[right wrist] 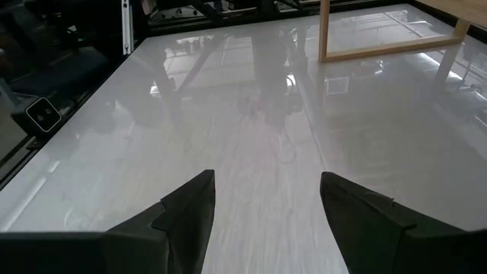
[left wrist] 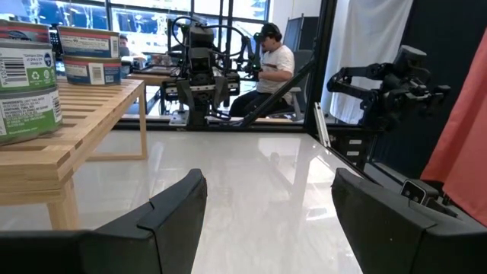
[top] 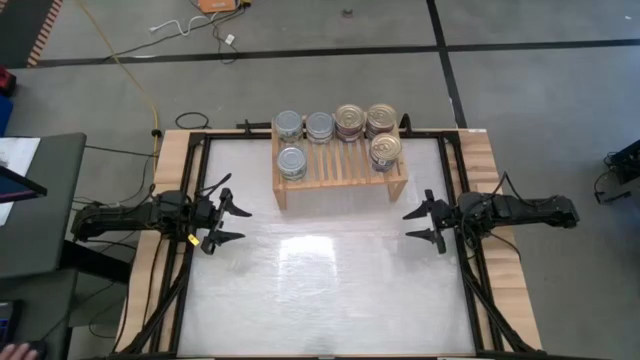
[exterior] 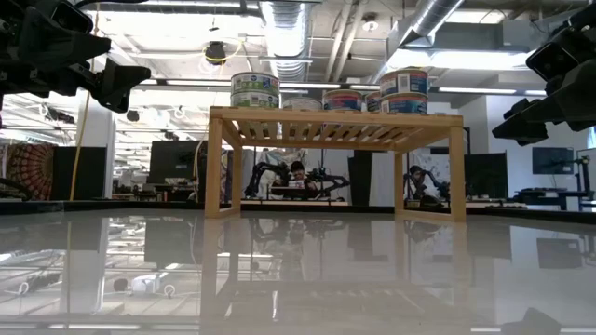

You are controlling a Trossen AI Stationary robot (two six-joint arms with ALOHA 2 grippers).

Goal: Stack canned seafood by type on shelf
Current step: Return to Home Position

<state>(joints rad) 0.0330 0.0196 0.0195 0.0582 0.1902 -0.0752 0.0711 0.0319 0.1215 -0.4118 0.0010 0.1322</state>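
"Tins (top: 292, 162): where are they sitting for you?"

"I'm seeing all of them sitting on the shelf (top: 340, 165), at the far middle of the desk (top: 320, 290). The silver-topped tins (top: 320, 126) are stacking toward its left end, the gold-lidded tins (top: 350, 120) toward its right. None is lying on the desk itself."

"And the arms?"

"The left gripper (top: 238, 224) is hovering at the desk's left side and the right gripper (top: 410, 226) at its right side. Both are raised and neither is touching the shelf. Both pairs of fingers (left wrist: 175, 213) are standing partly open, gripping nothing."

"Which one is nearer?"

"Neither, as I'm judging it. The shelf's long axis is running left to right across the desk, between the two grippers and farther back. Its silver end is facing my left arm and its gold end my right. I'm reading the sorting as finished, so the coming move is only parking both arms clear of the shelf."
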